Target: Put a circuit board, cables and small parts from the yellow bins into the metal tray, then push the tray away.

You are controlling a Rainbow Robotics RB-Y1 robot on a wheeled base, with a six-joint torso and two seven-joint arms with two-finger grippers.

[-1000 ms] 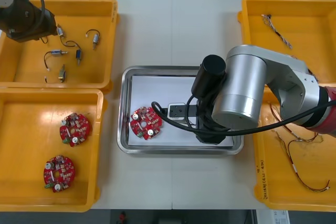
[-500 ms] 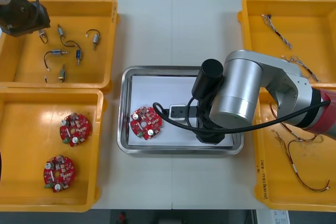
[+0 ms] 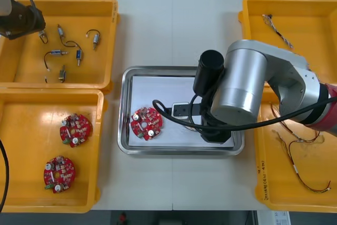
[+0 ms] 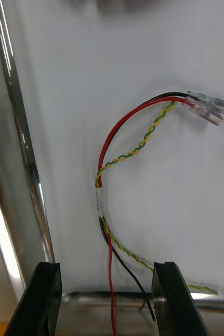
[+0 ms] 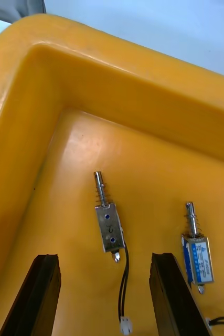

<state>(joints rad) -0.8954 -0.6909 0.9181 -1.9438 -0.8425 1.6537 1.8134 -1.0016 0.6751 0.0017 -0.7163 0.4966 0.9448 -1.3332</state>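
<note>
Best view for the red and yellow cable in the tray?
Right wrist view: the cable lies on the tray floor, framed by the open right tool. Front view: the right arm covers it. Left wrist view faces a yellow bin.

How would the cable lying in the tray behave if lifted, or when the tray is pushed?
Probably floppy: the cable lies in a loose curve of thin wires on the tray's white floor, in front of the open right end effector. Likely light, so it may slide on that smooth floor. The left end effector hovers open over a small metal part.
</note>
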